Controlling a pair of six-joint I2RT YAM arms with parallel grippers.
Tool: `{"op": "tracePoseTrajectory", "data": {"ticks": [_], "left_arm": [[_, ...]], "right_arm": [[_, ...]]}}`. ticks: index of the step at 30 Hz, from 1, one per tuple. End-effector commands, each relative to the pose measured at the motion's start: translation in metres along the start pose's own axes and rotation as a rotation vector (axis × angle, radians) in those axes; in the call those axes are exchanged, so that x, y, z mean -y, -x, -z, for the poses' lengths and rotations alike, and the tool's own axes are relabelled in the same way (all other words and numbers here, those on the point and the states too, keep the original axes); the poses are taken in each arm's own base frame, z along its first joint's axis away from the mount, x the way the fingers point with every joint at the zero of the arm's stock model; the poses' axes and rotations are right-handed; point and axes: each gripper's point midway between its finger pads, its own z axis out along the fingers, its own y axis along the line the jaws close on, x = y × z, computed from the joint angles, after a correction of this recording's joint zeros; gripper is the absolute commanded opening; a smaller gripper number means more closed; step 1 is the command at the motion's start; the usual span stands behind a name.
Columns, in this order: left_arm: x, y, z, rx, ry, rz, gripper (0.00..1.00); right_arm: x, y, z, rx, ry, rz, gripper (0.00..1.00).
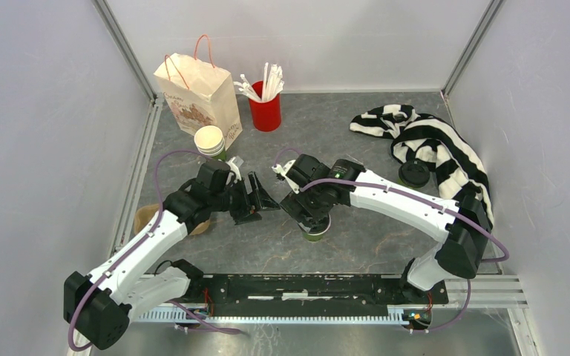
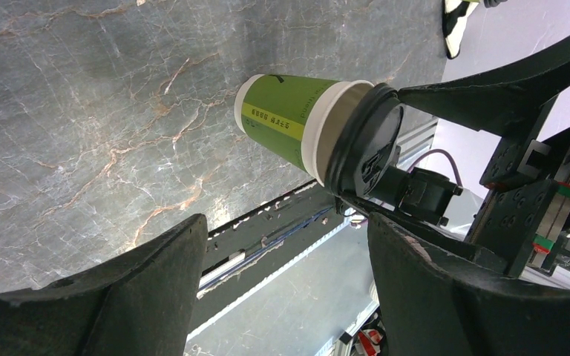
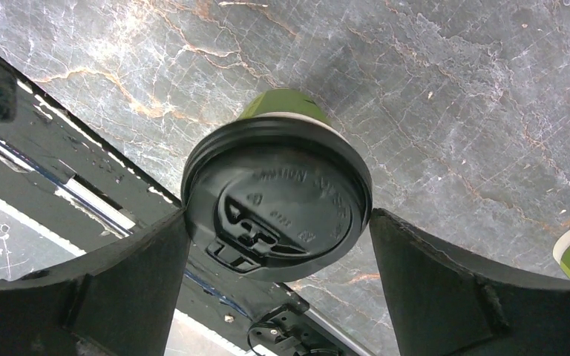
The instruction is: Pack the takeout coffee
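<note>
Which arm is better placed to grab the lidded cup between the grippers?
Right, probably. The right gripper hangs over the lidded cup with a finger on each side of its black lid; the left gripper is open beside it, empty.

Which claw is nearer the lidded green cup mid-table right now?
Right. The right claw straddles the lidded cup from above; the left claw sits open, apart, on the cup's left.

Green cup (image 2: pixel 282 122), black lid (image 3: pixel 278 196); black-white striped cloth (image 1: pixel 430 144); red cup (image 1: pixel 266 113).
</note>
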Motion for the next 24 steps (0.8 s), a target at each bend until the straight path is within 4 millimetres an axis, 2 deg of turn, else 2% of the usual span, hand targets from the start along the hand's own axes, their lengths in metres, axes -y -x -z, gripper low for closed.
{"op": "tracePoseTrajectory", "data": {"ticks": [1, 7, 13, 17, 18, 21, 24], "left_arm": [[0.015, 0.005, 0.008, 0.018, -0.048, -0.061, 0.85], [0.017, 0.005, 0.007, 0.01, -0.049, -0.059, 0.86], [0.024, 0.002, -0.004, -0.019, -0.105, -0.025, 0.87], [0.043, 0.005, -0.024, -0.019, -0.218, 0.023, 0.88], [0.045, 0.005, -0.028, -0.025, -0.228, 0.027, 0.88], [0.044, 0.005, -0.045, -0.048, -0.203, 0.02, 0.9], [0.038, 0.001, -0.061, -0.075, -0.168, 0.016, 0.89]], "right_arm": [[0.003, 0.003, 0.003, 0.027, -0.018, 0.012, 0.97], [0.004, 0.004, 0.009, 0.037, -0.02, 0.011, 0.98], [0.003, 0.024, 0.044, 0.123, 0.005, -0.015, 0.98], [0.012, 0.027, 0.061, 0.205, 0.144, -0.151, 0.98], [0.02, 0.027, 0.065, 0.238, 0.179, -0.205, 0.98], [0.034, 0.02, 0.062, 0.304, 0.293, -0.365, 0.98], [0.033, 0.015, 0.055, 0.307, 0.397, -0.474, 0.96]]}}
